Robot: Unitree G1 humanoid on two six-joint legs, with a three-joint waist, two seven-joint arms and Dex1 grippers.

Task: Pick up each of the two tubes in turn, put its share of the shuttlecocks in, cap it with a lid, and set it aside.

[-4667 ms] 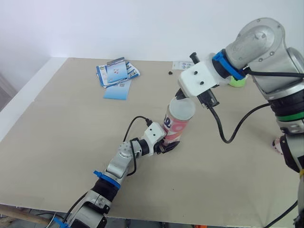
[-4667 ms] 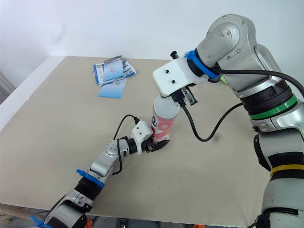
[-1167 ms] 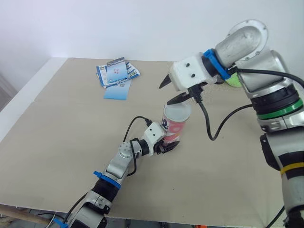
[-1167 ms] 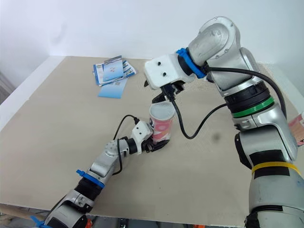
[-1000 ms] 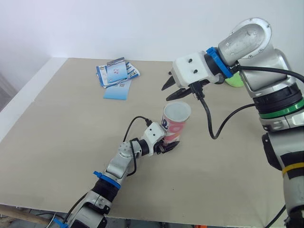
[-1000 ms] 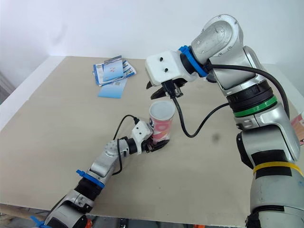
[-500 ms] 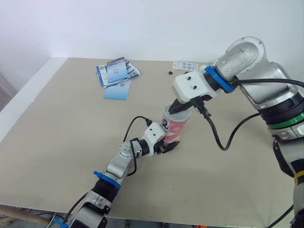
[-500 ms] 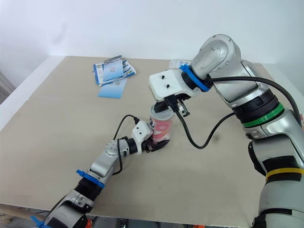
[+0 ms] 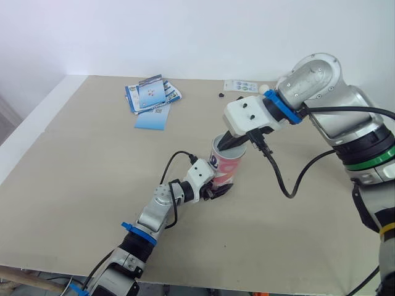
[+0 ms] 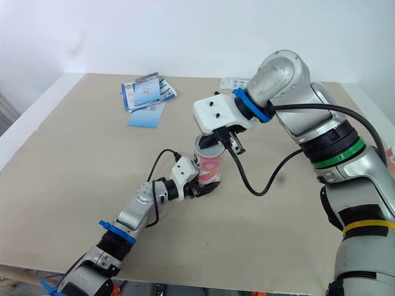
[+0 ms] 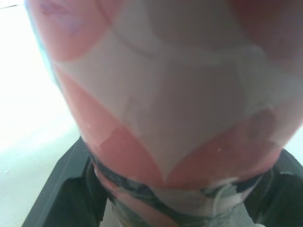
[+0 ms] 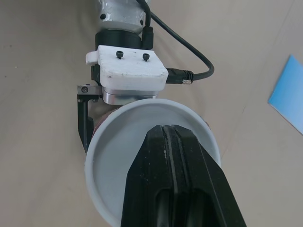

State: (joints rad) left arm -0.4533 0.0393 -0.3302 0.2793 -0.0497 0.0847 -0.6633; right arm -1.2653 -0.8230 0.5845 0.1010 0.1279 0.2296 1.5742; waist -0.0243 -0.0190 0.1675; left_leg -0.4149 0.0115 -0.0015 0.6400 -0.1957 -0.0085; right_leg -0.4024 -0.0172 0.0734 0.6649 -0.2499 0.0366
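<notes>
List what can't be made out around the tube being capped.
- Inside of the tube: hidden under the lid, right wrist view.
- Lid's seating on the rim: the right gripper covers it, eye views.
- Print on the tube: blurred, left wrist view.
- Dark speck near the far edge: too small, eye views.

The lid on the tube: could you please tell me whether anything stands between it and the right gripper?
Nothing visible does. The right gripper, fingers shut together, appears to rest directly on the white lid at the top of the pink-and-white tube, which the left gripper clamps near its base.
</notes>
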